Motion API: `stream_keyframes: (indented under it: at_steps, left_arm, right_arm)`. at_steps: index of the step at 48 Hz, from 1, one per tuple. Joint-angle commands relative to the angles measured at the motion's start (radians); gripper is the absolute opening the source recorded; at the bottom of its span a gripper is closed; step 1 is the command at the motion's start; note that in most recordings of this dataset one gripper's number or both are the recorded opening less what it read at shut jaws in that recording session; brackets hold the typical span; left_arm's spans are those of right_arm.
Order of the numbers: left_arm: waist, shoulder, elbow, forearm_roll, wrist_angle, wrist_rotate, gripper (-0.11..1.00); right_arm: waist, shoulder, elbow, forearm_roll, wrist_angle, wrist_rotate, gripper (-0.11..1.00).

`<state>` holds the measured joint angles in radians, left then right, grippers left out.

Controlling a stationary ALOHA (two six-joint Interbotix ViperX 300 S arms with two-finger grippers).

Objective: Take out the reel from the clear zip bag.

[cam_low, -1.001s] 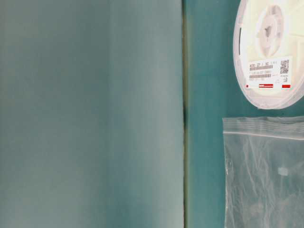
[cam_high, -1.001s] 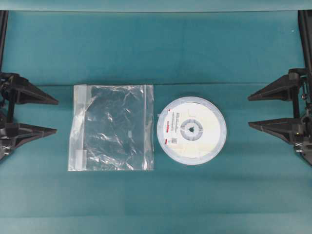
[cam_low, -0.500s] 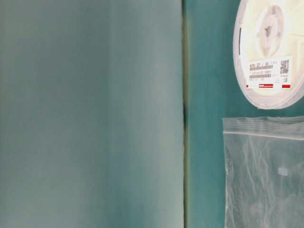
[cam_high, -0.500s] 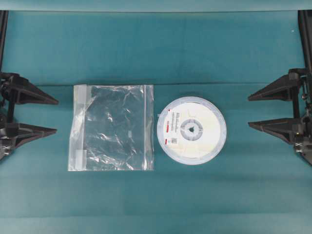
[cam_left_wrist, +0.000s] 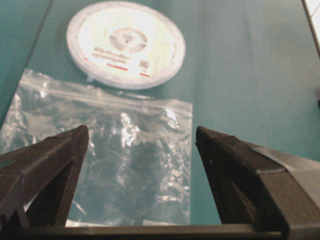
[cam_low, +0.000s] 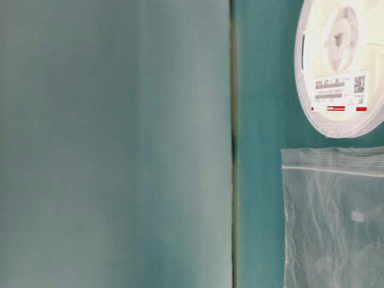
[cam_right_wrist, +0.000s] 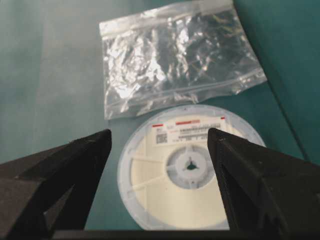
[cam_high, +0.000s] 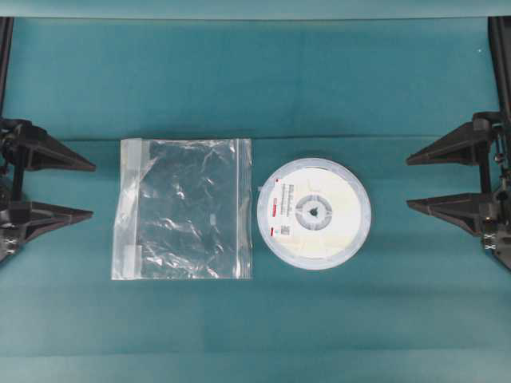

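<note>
1. Your reel [cam_high: 314, 213] lies flat on the green tabletop [cam_high: 255, 80], right of centre in the overhead view, label side up. It is outside the bag, with nothing covering it.
2. The reel's white label [cam_low: 339, 92] carries red marks and a small square code. In the overhead view the label sits on the half of the disc facing the bag, and the grey hub [cam_high: 313, 211] shows at the middle.
3. The clear zip bag [cam_high: 184, 209] lies flat just beside the reel, on its left in the overhead view. A thin strip of green cloth shows between them, so they look apart, though only barely.
4. The bag is crinkled and see-through. Its zip strip [cam_low: 333, 162] runs along the edge nearest the reel; you can see that best from table level.
5. Your left gripper [cam_high: 60, 190] sits at the left edge of the overhead view, well apart from the bag. Its fingers [cam_left_wrist: 50, 170] stand wide open and hold nothing; its wrist camera looks between them at the bag, with the reel beyond.
6. Your right gripper [cam_high: 435, 182] sits at the right edge, well apart from the reel. Its fingers [cam_right_wrist: 260, 180] are also spread wide and empty, with the reel framed between them and the bag beyond.
</note>
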<state>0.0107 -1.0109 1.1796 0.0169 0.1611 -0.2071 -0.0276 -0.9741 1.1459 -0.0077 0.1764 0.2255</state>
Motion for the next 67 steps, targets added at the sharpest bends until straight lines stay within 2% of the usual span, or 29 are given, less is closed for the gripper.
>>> stream_keyframes:
  at_steps: [1,30,48,67]
  left_arm:
    - [-0.002,0.005,-0.026,0.002,-0.005,-0.002,0.93]
    - [-0.002,-0.005,-0.026,0.002,-0.005,-0.005,0.93]
    - [-0.002,-0.003,-0.026,0.002,-0.005,-0.003,0.93]
    - [-0.002,-0.003,-0.026,0.002,-0.005,-0.003,0.93]
  right_arm:
    - [0.002,-0.003,-0.017,-0.002,-0.009,-0.008,0.89]
    - [0.0,-0.041,-0.014,-0.002,-0.061,-0.011,0.88]
    - [0.002,-0.041,0.0,-0.002,-0.135,-0.015,0.89]
    - [0.0,-0.043,0.006,-0.002,-0.117,-0.011,0.89]
